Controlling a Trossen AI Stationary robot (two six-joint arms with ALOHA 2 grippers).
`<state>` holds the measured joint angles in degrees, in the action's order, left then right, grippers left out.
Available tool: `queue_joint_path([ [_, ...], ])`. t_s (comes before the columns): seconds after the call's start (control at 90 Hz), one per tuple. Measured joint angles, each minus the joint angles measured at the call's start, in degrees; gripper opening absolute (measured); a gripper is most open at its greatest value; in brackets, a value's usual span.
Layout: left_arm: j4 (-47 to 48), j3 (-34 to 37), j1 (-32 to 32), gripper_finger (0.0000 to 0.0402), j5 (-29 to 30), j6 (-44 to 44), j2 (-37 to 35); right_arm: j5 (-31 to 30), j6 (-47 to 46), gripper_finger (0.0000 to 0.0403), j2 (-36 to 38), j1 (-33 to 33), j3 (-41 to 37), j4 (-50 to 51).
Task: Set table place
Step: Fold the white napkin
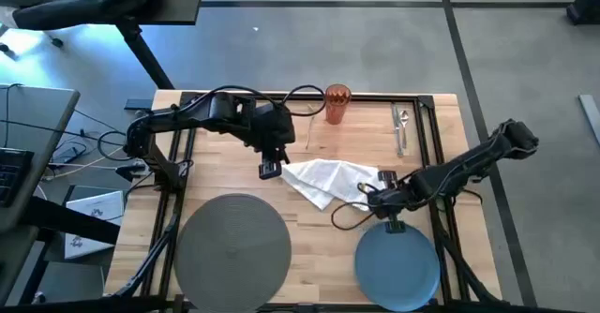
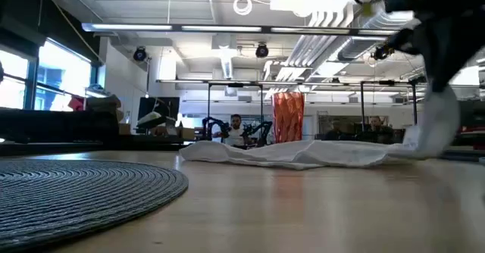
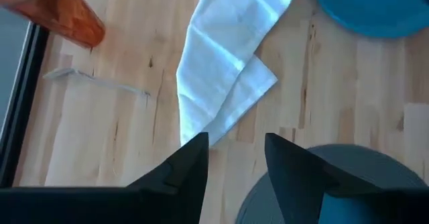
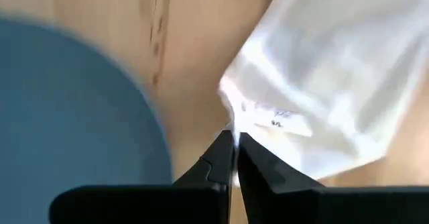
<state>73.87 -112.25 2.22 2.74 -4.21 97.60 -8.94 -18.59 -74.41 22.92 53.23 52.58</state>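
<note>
A white cloth napkin [image 1: 328, 180] lies crumpled in the middle of the table [image 1: 309, 233]. My right gripper [image 1: 375, 194] is shut on its right end. My left gripper [image 1: 270, 170] hovers open high above the table, near the napkin's left end [image 3: 201, 127]. The grey placemat [image 1: 232, 247] lies at the near left and the blue plate [image 1: 397, 264] at the near right. The orange tumbler [image 1: 337, 105] stands upright at the far edge. Silver cutlery [image 1: 401, 127] lies at the far right. My right gripper pinches the napkin's right end at its edge [image 4: 236, 127] between its two shut fingers, coming slanting down from the table's right side. That end [image 2: 439, 128] is raised off the table. The rest of the napkin [image 2: 303, 153] lies slack on the wood.
A thin silver piece [image 3: 94, 82] lies on the wood between the tumbler and the napkin. The black rail frame [image 1: 433, 144] runs along the table's edges. A desk with a laptop [image 1: 28, 135] stands off the table's left side.
</note>
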Motion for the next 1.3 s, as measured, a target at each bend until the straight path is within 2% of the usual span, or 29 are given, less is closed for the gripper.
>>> queue_joint_path([
  [0.078, -1.9, 0.0, 0.0, 0.0133, 0.1, 0.9, 0.0, 0.5, -0.4, 0.0, 0.0, -0.9, -1.2, -2.9],
  [0.322, -3.1, 0.0, 0.0, 0.0133, 0.1, 1.4, 0.0, 9.5, -6.6, 0.0, -0.1, -1.4, -13.1, -10.7],
  [0.478, -3.1, 0.0, 0.0, 0.0133, -0.3, 1.4, 0.0, 14.0, -8.6, 0.0002, -0.1, -1.4, -17.2, -15.4],
  [0.867, -3.1, 0.0, 0.0, 0.0133, -0.7, 1.4, 0.0, 15.2, -8.4, 0.0087, -0.1, -1.5, -17.7, -16.5],
  [1.3, -3.1, 0.0, 0.0, 0.0133, -0.6, 1.3, 0.0, 15.1, -5.9, 0.0085, -0.1, -1.5, -17.7, -11.2],
])
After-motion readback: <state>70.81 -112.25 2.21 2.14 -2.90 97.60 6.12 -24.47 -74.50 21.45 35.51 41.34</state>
